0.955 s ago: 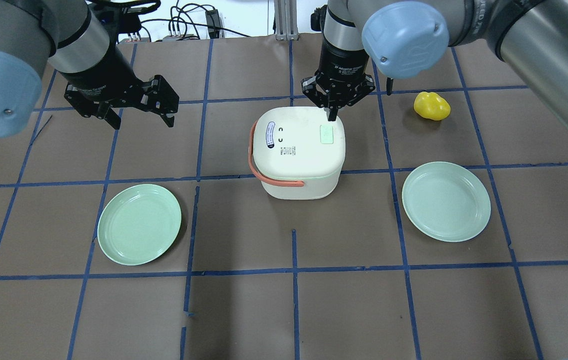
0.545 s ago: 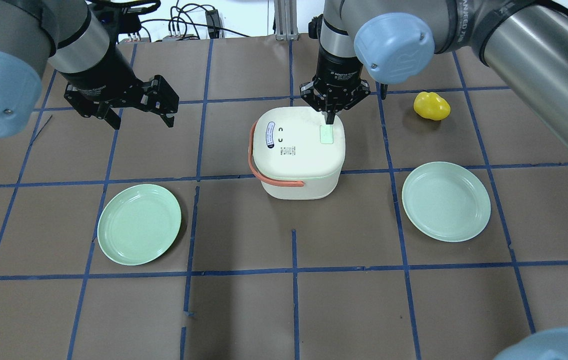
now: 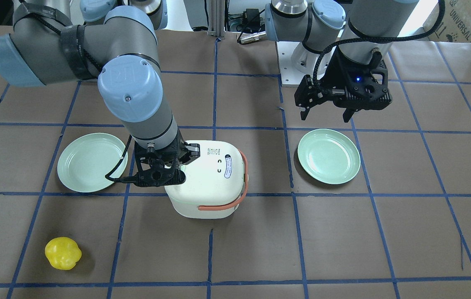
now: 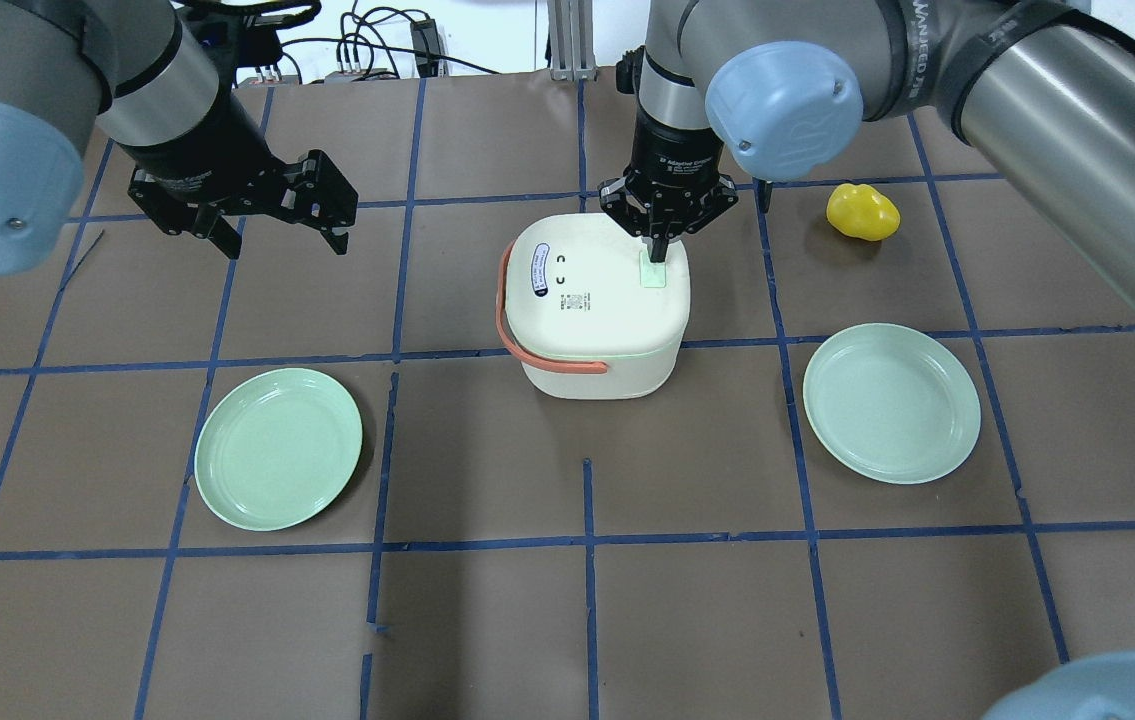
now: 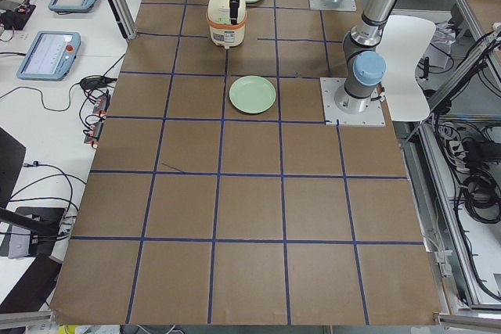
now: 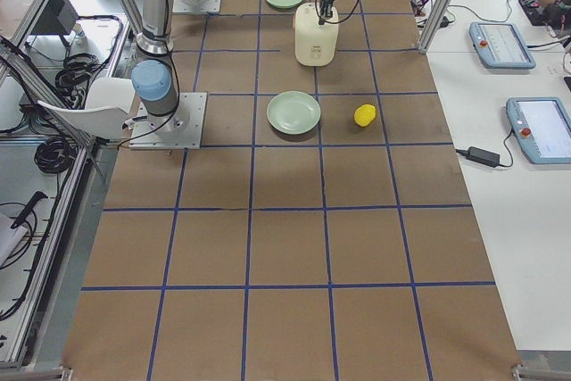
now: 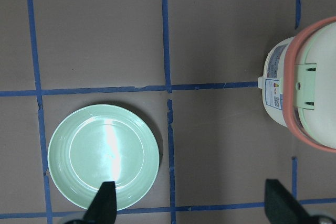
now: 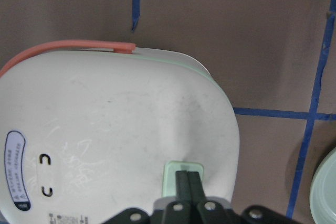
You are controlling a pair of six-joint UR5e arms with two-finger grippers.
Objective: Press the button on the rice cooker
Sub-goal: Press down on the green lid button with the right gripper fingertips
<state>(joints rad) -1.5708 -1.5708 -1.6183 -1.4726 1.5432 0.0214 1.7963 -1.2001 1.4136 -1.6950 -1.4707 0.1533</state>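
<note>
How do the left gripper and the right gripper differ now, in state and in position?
The left gripper is open; the right gripper is shut. The right gripper's tips are on the green button of the rice cooker; the left gripper hangs aside from it, touching nothing. Both point down.

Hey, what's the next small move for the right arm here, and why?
Probably press the right gripper straight down a little. It is shut, and its tips sit over the pale green button on the rice cooker lid, so it looks lined up. I cannot tell whether the button is fully pressed yet.
</note>
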